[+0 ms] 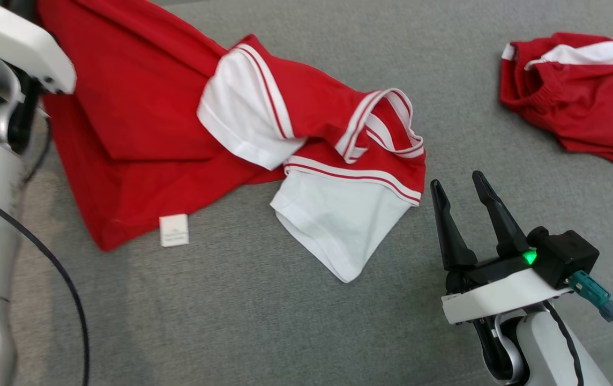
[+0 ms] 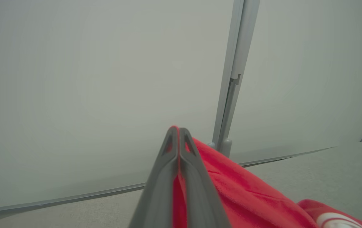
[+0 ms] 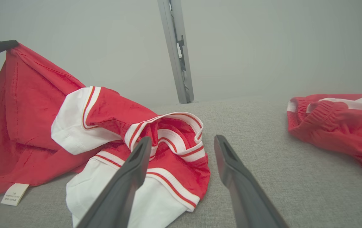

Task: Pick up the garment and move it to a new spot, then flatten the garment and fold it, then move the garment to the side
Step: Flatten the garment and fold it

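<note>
Fingers [image 2: 163, 180] of the left gripper [image 2: 178, 129] are pressed together on a fold of the red shirt [image 1: 151, 107], with red cloth showing in the thin slit between them. In the right wrist view that same gripper pinches the shirt's far left corner and holds it up off the grey cushion [image 1: 285, 321].

Right gripper [image 1: 457, 180] hangs low over the cushion with its two dark fingers [image 1: 448, 230] spread apart and nothing between them. It sits just right of the shirt's near sleeve and does not touch it.

One small white care tag [image 1: 173, 230] lies on the cushion at the shirt's near left edge. It carries print, but the lettering is too small to read.

Lying slantwise, the shirt has its long axis running from the lifted corner at the far left down to the striped collar [image 1: 387, 126] at the near right, and the collar opening faces right. One white sleeve [image 1: 242, 118] is folded over the red body. The other sleeve [image 1: 338, 220] fans out toward the near side, flat on the cushion.

Well apart at the far right lies a crumpled pair of red shorts [image 1: 574, 91] with a white band. Behind the cushion stand pale wall panels joined by a grey post [image 3: 176, 50].
</note>
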Robot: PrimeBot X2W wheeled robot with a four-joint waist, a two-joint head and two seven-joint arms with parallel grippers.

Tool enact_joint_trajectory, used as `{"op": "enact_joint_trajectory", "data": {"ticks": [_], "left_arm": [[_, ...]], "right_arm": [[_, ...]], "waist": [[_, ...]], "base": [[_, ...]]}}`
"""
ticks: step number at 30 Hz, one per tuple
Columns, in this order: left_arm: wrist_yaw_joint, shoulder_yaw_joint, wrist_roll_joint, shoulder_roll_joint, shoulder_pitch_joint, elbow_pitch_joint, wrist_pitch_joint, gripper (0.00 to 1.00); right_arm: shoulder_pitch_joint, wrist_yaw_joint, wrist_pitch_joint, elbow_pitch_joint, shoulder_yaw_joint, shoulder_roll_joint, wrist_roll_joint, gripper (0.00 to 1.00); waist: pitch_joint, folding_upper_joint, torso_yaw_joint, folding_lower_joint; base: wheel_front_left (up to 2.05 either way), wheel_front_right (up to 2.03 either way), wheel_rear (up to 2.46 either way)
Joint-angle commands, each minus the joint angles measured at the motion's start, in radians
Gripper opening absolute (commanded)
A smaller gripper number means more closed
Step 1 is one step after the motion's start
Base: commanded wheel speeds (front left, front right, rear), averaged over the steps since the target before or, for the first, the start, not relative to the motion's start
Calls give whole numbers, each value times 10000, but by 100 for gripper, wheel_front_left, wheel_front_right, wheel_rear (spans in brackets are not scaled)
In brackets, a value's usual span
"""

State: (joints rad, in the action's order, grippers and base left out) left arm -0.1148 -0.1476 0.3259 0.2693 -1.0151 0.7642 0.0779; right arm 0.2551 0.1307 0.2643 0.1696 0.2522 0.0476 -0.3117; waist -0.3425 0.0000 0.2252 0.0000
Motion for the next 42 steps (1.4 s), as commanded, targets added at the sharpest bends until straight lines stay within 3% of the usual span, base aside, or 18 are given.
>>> {"op": "enact_joint_trajectory", "data": {"ticks": [1, 8, 14, 15, 16, 17, 32, 39, 42], "left_arm": [[-52, -47, -96, 236, -458, 232, -179, 0], [-77, -418, -523, 1053, -1976, 1460, -530, 0], [-39, -583, -677, 1227, -2840, 2590, -378, 0], [-16, -597, -680, 1213, -2947, 2756, -330, 7], [53, -604, -699, 1217, -3056, 2914, -263, 39], [161, -587, -705, 1249, -3174, 3075, -199, 100], [39, -919, -610, 850, -3459, 4314, 1379, 100], [-100, -829, -189, 392, -2324, 3641, 1861, 100], [-94, -676, -195, 405, -1442, 2425, 1873, 100]], "right_arm": [[155, 3, -2, -100, 11, 52, -117, 100], [403, 3, -3, -318, 315, 51, -490, 100], [551, 3, -3, -419, 487, 53, -651, 100], [590, 3, -3, -437, 514, 53, -665, 100], [621, 3, -3, -450, 532, 53, -674, 100], [648, 3, -3, -461, 558, 53, -683, 100], [759, 3, -3, -243, 484, 56, -444, 100], [418, 3, -3, -89, 46, 57, -17, 100], [301, 3, -3, -65, -130, 56, 182, 100]], "waist": [[-482, 0, 444, 0], [-1243, 0, 1026, 0], [-1684, 0, 1245, 0], [-1742, 0, 1259, 0], [-1796, 0, 1267, 0], [-1851, 0, 1274, 0], [-1440, 0, 717, 0], [-495, 0, 68, 0], [-132, 0, -264, 0]], "base": [[0, 0, 0], [0, 0, 0], [0, 0, 0], [0, 0, 0], [0, 0, 0], [0, 0, 0], [0, 0, 0], [0, 0, 0], [0, 0, 0]]}}
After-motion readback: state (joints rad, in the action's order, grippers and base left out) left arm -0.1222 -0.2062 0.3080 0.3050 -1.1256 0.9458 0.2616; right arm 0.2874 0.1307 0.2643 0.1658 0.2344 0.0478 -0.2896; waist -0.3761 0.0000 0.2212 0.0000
